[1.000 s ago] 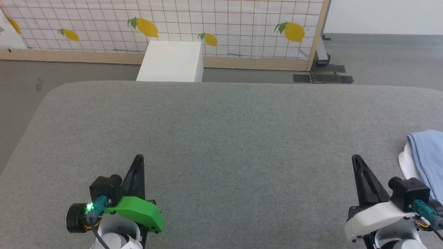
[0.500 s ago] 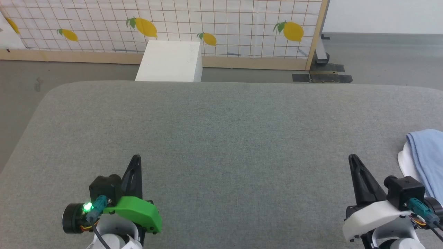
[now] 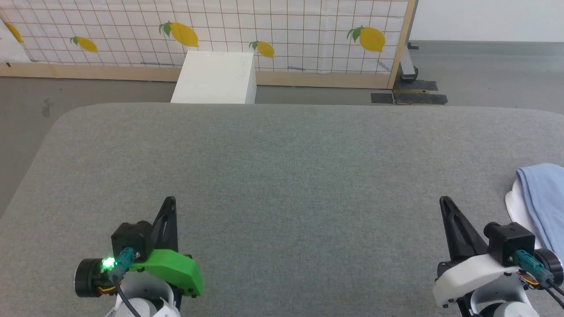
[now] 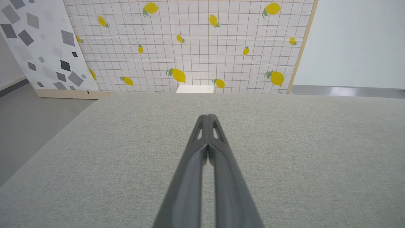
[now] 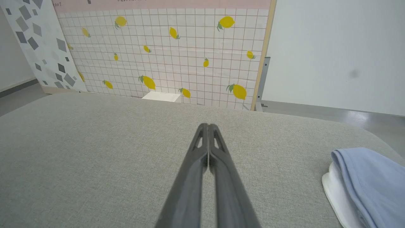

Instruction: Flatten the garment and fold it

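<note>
While the garment point(image 3: 544, 198) lies folded at the pad's point(image 3: 282, 167) right edge, left gripper point(image 3: 169, 201) and right gripper point(image 3: 443, 200) are held closed and empty over the pad.

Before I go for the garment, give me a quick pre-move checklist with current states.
1. Left gripper empty, jaws shut: ok.
2. Right gripper empty, jaws shut: ok.
3. Garment located: ok, on the grey surface to the right of the right gripper, apart from it.
4. Garment flattened: not ok, folded, blue over white.
5. Garment's full extent in view: cannot tell, the picture edge cuts it off.
</note>
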You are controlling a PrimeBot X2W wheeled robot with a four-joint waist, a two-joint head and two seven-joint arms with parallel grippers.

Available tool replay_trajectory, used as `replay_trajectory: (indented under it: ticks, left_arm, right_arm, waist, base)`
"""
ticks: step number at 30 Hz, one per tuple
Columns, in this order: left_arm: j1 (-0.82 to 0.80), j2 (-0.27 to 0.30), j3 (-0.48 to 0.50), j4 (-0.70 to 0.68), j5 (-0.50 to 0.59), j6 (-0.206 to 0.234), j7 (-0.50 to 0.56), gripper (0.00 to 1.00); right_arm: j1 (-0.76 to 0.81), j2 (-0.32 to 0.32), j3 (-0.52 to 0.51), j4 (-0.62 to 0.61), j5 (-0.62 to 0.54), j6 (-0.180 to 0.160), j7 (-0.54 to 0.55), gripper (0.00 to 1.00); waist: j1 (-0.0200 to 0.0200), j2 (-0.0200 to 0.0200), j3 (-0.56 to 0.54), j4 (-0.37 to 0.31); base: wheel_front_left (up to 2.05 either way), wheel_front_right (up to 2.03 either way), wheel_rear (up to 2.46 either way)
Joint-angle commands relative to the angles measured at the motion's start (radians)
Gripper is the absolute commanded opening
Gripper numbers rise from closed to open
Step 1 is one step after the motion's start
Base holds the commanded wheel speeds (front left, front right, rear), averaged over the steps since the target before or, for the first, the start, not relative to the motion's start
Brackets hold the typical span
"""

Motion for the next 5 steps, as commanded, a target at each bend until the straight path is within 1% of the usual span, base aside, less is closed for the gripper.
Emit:
replay_trajectory:
  ticks: [1,5]
  left_arm:
    - [0.018,-0.004,0.002,-0.010,0.018,0.007,0.008,0.00]
    - [0.021,-0.004,0.005,-0.019,0.027,0.010,0.016,0.00]
  right_arm:
    - [-0.018,0.002,0.005,0.000,-0.015,-0.001,0.003,0.00]
    - [-0.020,0.002,0.008,0.000,-0.020,-0.001,0.007,0.00]
  waist:
    - [0.0000,0.0000,0.000,0.000]
    - [0.0000,0.0000,0.001,-0.001]
  base:
    - [0.00,0.00,0.00]
    - [0.00,0.00,0.00]
